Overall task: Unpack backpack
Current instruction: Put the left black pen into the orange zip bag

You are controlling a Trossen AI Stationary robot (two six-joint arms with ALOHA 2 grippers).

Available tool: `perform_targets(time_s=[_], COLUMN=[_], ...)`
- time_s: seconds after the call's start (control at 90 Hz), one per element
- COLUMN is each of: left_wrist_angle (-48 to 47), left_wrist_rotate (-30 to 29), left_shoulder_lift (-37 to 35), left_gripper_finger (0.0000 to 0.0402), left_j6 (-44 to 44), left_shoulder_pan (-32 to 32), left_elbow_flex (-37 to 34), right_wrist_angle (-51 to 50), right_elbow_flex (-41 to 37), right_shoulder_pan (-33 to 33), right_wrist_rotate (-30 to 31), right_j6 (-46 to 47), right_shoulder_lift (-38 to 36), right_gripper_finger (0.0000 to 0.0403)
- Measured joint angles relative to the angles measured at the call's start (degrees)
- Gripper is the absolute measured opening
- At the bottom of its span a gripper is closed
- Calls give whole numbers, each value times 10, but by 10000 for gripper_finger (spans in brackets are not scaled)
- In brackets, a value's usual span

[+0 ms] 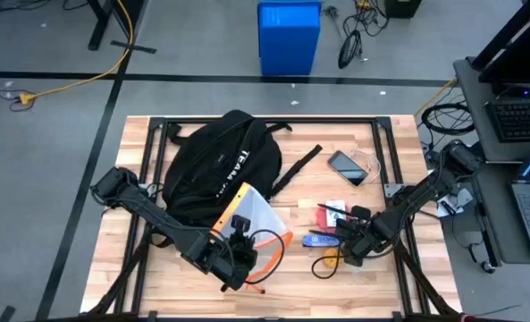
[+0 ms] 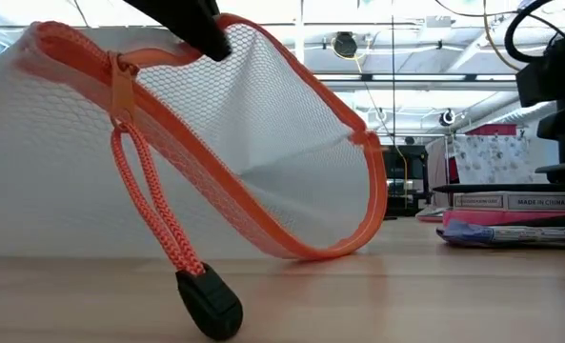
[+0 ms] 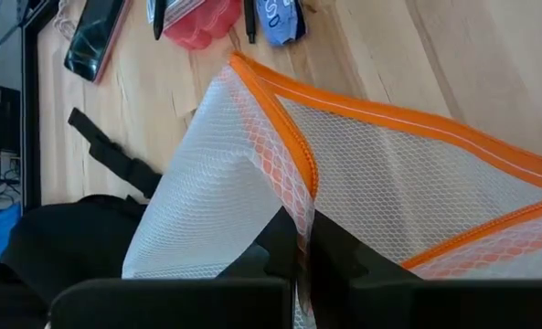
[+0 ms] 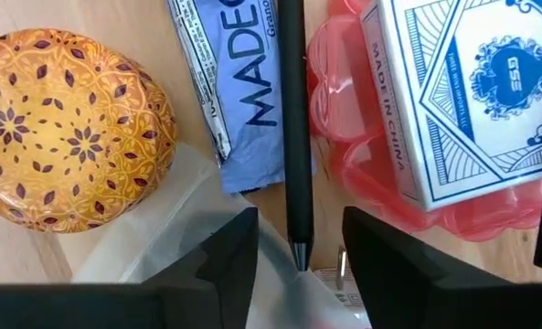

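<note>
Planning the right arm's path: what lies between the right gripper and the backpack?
In the high view, the mesh pouch held by the left gripper lies between the right gripper and the backpack.

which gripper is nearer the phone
Right. The right gripper hovers over the small items just in front of the phone; the left gripper holds the mesh pouch farther away.

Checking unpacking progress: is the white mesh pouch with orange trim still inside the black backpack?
No: the left gripper holds the white mesh pouch outside the black backpack, over the table.
</note>
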Motion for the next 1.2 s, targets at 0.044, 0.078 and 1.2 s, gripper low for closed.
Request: perform_targets(time_s=[0.044,0.078,1.2], left_wrist_angle=[0,0,0], left_wrist_rotate=[0,0,0], left_shoulder_lift=[0,0,0], left_gripper_finger=[0,0,0], left_j6=[0,0,0], left_shoulder_pan=[0,0,0], left_elbow_flex=[0,0,0], right_wrist_angle=[0,0,20], right_elbow_flex=[0,0,0], right_shoulder_pan=[0,0,-52], right_wrist_rotate=[0,0,-65], right_j6=[0,0,-49], right_shoulder_lift=[0,0,53], right_gripper_finger=[143,141,45])
